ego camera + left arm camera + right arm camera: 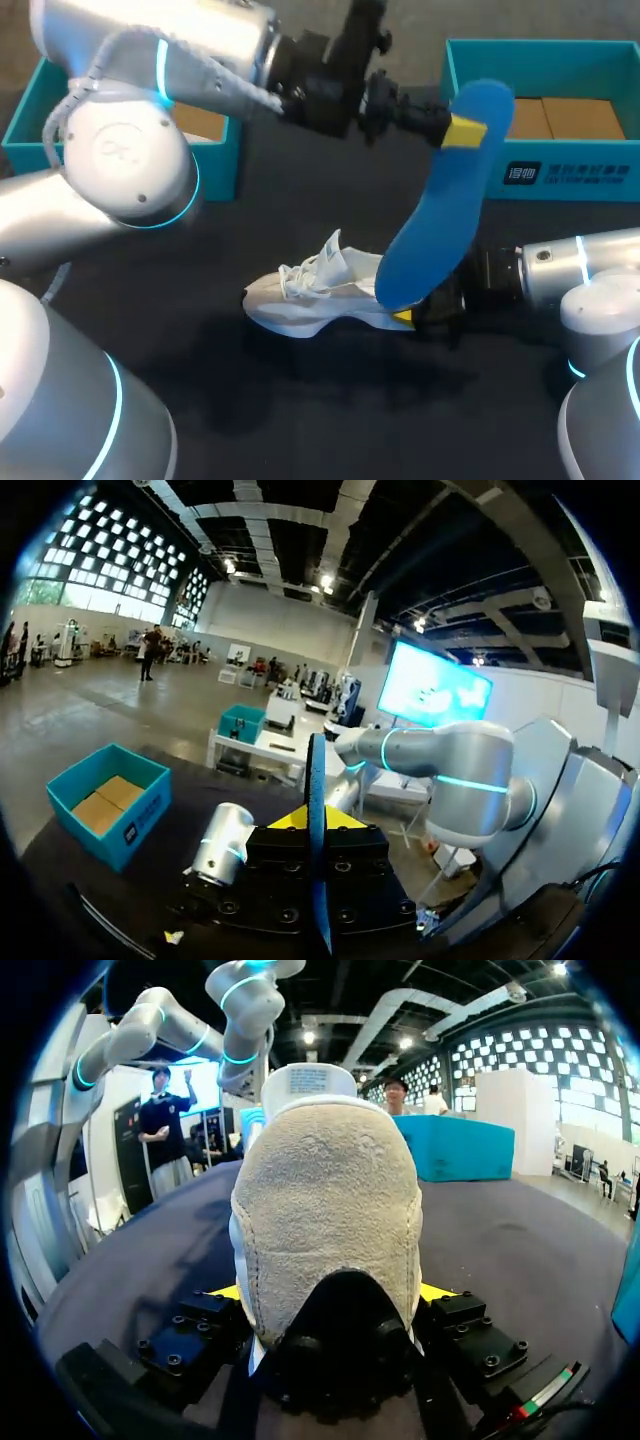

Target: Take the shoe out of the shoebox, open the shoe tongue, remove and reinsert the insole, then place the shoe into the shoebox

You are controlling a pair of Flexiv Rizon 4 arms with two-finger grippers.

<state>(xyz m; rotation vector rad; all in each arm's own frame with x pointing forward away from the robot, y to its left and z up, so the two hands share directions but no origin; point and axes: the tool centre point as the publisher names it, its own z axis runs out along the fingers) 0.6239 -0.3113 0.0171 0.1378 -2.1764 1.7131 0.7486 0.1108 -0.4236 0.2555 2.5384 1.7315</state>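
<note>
A blue insole (440, 220) hangs in the air above the table, pinched near its upper end by my left gripper (465, 130), which is shut on it. In the left wrist view the insole (316, 780) runs edge-on between the yellow tips. Its lower end hangs well above the white lace-up shoe (310, 290), which lies on the dark table. My right gripper (405, 318) holds the shoe by the heel. From the right wrist the beige heel (330, 1190) fills the space between the two fingers, and both touch its sides.
A teal shoebox (560, 180) with brown paper inside stands at the back right. A second teal box part (215, 165) sits at the back left, partly behind my left arm. Dark tabletop (300, 400) lies in front of the shoe.
</note>
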